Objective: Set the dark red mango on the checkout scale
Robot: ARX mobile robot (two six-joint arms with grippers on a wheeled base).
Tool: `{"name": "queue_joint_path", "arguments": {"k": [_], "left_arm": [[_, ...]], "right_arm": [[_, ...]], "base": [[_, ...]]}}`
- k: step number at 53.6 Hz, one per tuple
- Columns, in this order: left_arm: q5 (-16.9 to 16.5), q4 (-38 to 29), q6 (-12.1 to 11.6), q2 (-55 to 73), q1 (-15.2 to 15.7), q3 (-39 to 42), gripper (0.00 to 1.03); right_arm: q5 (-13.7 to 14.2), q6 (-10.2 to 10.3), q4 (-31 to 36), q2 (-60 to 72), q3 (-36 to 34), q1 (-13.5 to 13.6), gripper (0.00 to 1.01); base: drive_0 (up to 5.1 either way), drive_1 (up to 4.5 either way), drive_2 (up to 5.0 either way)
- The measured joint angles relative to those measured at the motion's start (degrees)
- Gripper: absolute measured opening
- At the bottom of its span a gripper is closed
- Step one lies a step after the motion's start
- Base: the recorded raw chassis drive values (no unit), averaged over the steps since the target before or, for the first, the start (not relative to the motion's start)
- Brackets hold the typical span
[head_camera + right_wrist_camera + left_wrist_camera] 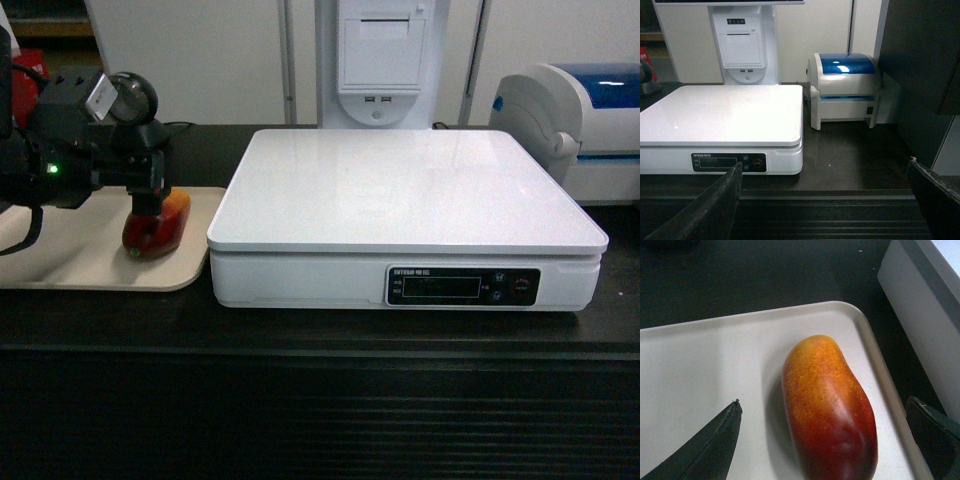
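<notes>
Mango (832,415) lies flat on beige tray (700,365), red near end, orange-yellow far end. Left gripper (832,432) spread wide, 2 dark fingertips (715,440) flanking the fruit, neither touching it. Scale (920,305) white side at right, black counter (740,275) beyond tray.

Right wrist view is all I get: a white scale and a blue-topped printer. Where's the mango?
Observer: The dark red mango lies on a beige tray, left of the scale.
Operator: Is anything holding it?
Observer: No. The left gripper is open, a finger on either side of the fruit.
Operator: And is it all red?
Observer: The left wrist view shows its far end orange-yellow, darkening to red toward the camera.
</notes>
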State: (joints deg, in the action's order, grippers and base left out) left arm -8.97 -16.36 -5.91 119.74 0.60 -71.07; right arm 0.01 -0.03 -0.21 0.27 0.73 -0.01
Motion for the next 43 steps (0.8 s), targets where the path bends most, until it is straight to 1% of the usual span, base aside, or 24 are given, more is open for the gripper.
{"name": "queue_joint_path", "arguments": {"k": [8, 14, 23, 32, 43], "left_arm": [[-0.57, 2.01, 0.98, 2.27, 0.0, -4.52, 0.98], [-0.5, 3.82, 1.03, 4.94, 0.26, -8.35, 0.98], [-0.26, 6.34, 1.16, 8.0, 0.39, -11.47, 0.98], [1.18, 9.77, 1.16, 10.91, 0.59, -14.97, 0.98], [1.03, 12.83, 0.92, 13.46, 0.66, -18.14, 0.98]], "right_arm": [[0.0, 0.0, 0.0, 0.0, 0.0, 0.0, 0.98], [0.0, 0.0, 0.0, 0.0, 0.0, 0.0, 0.98], [0.0, 0.0, 0.0, 0.0, 0.0, 0.0, 0.98], [0.0, 0.0, 0.0, 0.0, 0.0, 0.0, 0.98], [0.0, 0.0, 0.0, 0.0, 0.0, 0.0, 0.98]], "base": [[0.0, 0.0, 0.0], [0.0, 0.0, 0.0], [0.0, 0.0, 0.0], [0.0, 0.0, 0.0], [0.0, 0.0, 0.0]]}}
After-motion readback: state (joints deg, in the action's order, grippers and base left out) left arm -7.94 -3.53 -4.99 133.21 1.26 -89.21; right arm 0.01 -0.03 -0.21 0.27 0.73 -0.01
